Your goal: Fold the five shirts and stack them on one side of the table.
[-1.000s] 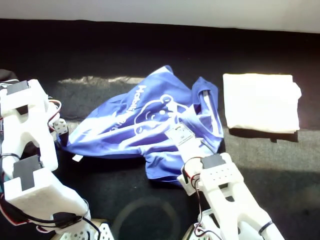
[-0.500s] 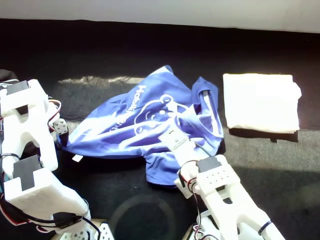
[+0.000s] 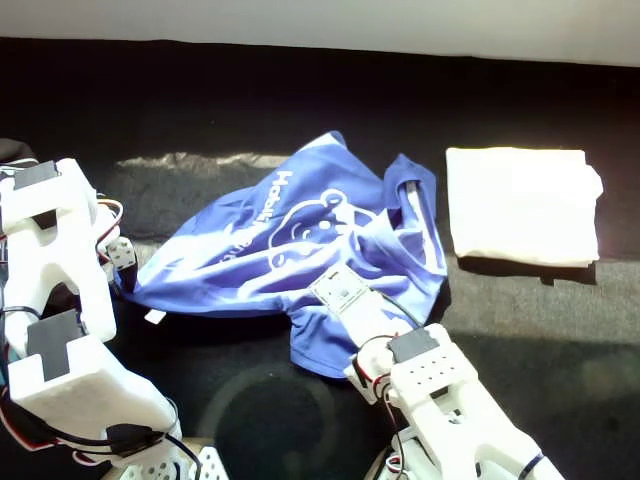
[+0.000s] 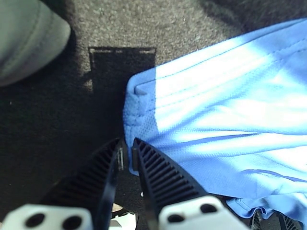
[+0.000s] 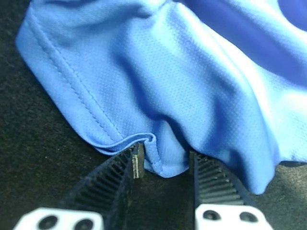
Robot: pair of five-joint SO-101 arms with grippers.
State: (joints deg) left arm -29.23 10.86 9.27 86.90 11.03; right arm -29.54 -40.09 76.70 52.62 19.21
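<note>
we are at the flattening step for the blue shirt point(image 3: 300, 250), which lies crumpled in the middle of the table point(image 3: 200, 100), print side up, with its collar towards the white shirt point(image 3: 520, 205). that white one is already folded into a neat rectangle at the far right side, well apart from the arms. by our count one shirt is done and this one is not yet laid out.

the left gripper point(image 4: 128, 146) sits at the shirt's left corner with its ribbed black fingers pressed almost together, and it seems to pinch the stitched hem there. the right gripper point(image 5: 166, 158) is partly open, one finger on each side of a fold in the near hem, touching cloth but not clamped.

next, we judge, the right one needs to close on that hem so both corners can be pulled taut.

the shirt is thin mesh knit, slightly shiny, limp and full of soft ridges. the table cover is dark and felt-like, so the cloth may drag.
</note>
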